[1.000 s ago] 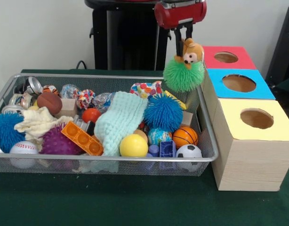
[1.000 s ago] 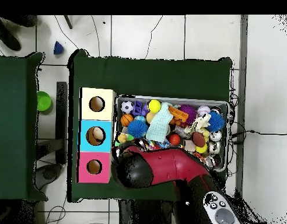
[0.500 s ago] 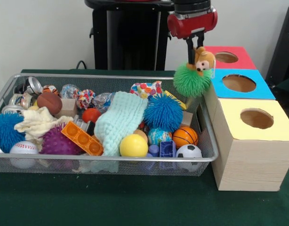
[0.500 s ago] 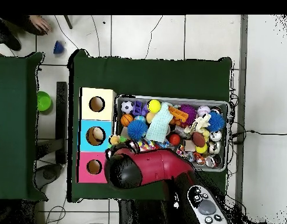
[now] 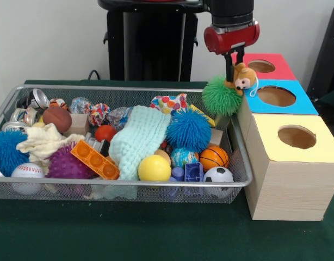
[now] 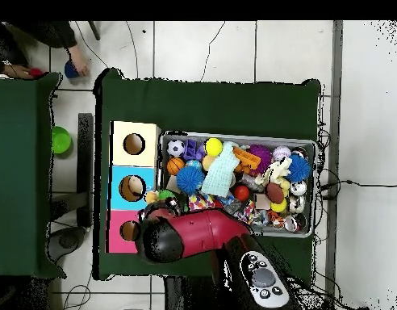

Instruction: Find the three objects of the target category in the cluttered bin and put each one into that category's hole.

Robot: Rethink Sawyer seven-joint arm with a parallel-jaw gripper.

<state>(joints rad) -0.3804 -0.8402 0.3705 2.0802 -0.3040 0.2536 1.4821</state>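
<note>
Gripper [image 5: 234, 68] clamped on a monkey toy (brown head tipped sideways) and a shaggy green rubber-spike ball, hanging above the wire-mesh bin's [image 5: 239, 157] corner, just beside the blue-topped wooden box [image 5: 297, 100] with its round hole. Red-topped box [image 5: 276, 70] behind, yellow-topped box [image 5: 314, 147] in front. Below, a spiky blue ball [image 5: 189, 129] and knitted mint cloth [image 5: 137, 141] among clutter. Dark green felt tabletop [image 5: 156, 231]; tiled floor [image 6: 234, 48] around.

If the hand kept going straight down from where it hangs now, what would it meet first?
Most likely the near-left edge of the blue box, beside its hole. The hand, shut on the monkey toy and the green fuzzy ball, hangs about over the gap between the bin's rim and that box; depth is unclear.
</note>
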